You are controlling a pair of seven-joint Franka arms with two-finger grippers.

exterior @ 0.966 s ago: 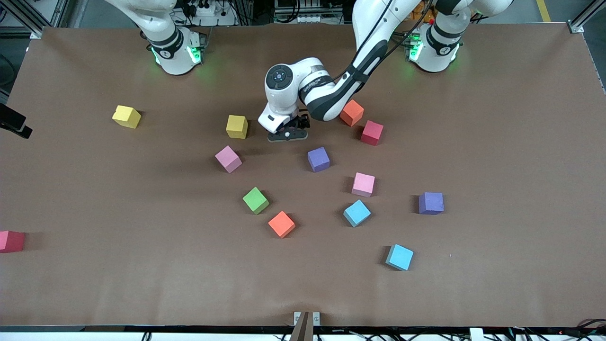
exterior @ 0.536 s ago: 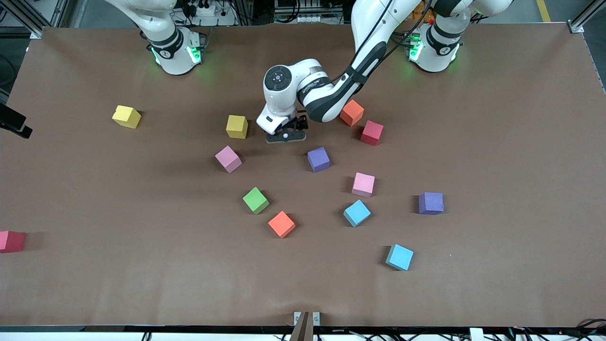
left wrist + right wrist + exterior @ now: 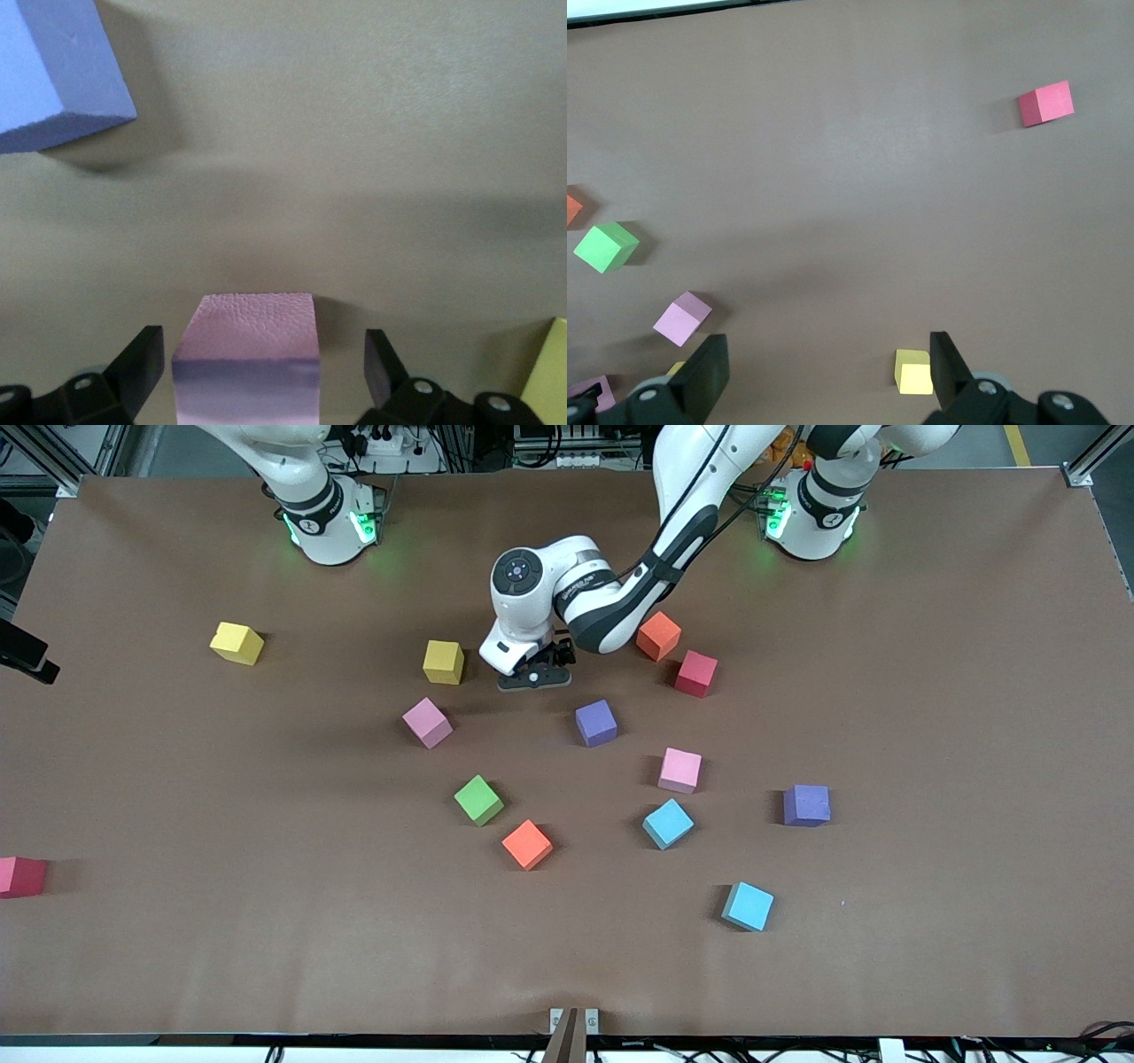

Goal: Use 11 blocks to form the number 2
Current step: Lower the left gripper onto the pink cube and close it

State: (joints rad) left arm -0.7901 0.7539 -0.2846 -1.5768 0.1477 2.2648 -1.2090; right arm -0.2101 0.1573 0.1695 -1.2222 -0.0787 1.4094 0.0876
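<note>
My left pincer (image 3: 534, 677) is down low on the brown table (image 3: 930, 691). Its two fingers stand wide apart, one on each side of a small pink foam cube (image 3: 248, 354). There is a gap on both sides, so I am not squeezing this cube.

That cube sits near a small purple foam cube (image 3: 596, 722), farther from the front camera than it and a bit toward the right arm's end.

The other blocks lie apart from each other around the small purple foam cube:

- An orange foam cube (image 3: 658, 636) and a red foam cube (image 3: 695, 673) sit farther from the camera than it.
- A yellow foam cube (image 3: 443, 662) and a second pink foam cube (image 3: 427, 722) lie toward the right arm's end.
- Nearer the camera are a third pink foam cube (image 3: 680, 770), a green foam cube (image 3: 478, 800), a second orange foam cube (image 3: 527, 844) and two light blue foam cubes (image 3: 667, 824).
- A second purple foam cube (image 3: 807, 805) lies toward the left arm's end.

My right pincer (image 3: 826, 354) waits high over the table with its fingers spread wide and nothing in them.
</note>
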